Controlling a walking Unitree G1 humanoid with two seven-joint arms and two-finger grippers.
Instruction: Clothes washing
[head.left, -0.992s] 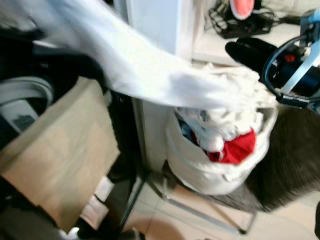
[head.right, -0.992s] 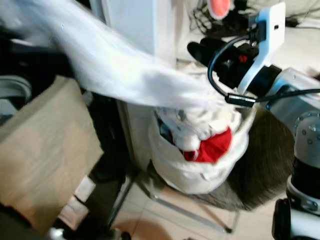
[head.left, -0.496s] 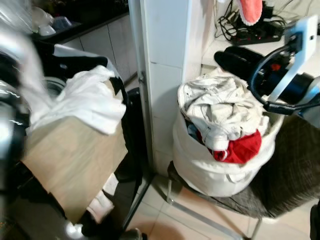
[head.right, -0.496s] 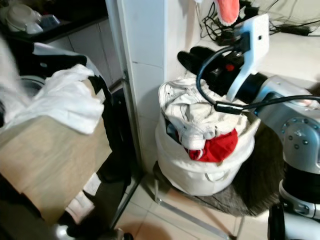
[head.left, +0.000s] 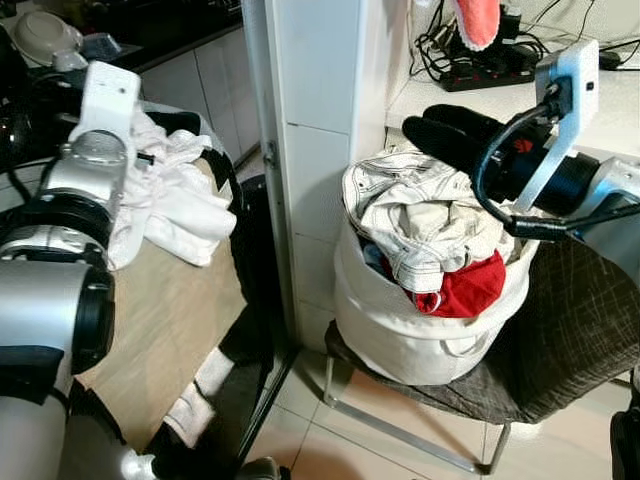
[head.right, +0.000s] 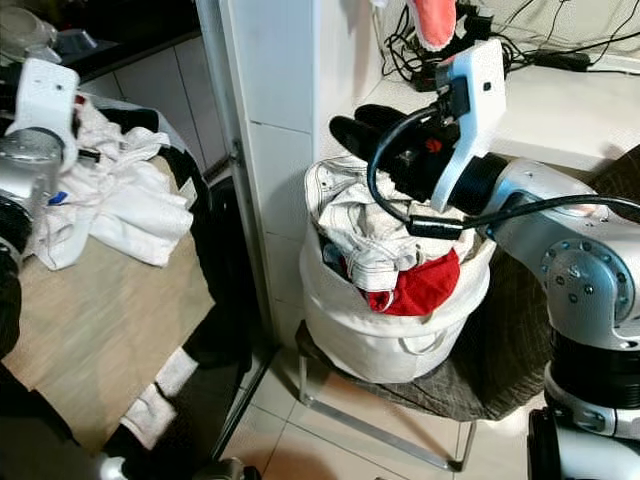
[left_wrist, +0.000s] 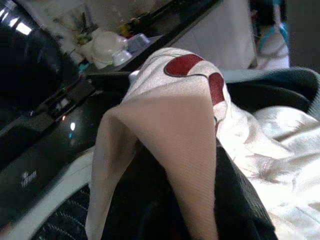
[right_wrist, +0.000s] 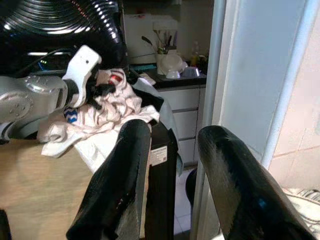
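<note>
Now the white garment lies bunched at the left, out of the laundry basket; transfer advanced. Left gripper grasps it; right gripper hangs released above the basket.

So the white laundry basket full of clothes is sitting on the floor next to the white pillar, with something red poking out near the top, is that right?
Not quite: the white laundry basket sits on a dark-cushioned chair, not the floor, as the left eye view shows. It is beside the white pillar, and a red garment does show near its top.

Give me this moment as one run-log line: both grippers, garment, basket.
left gripper: shut on white garment over wooden board | right gripper: open, above laundry basket | basket: full, on chair
</note>
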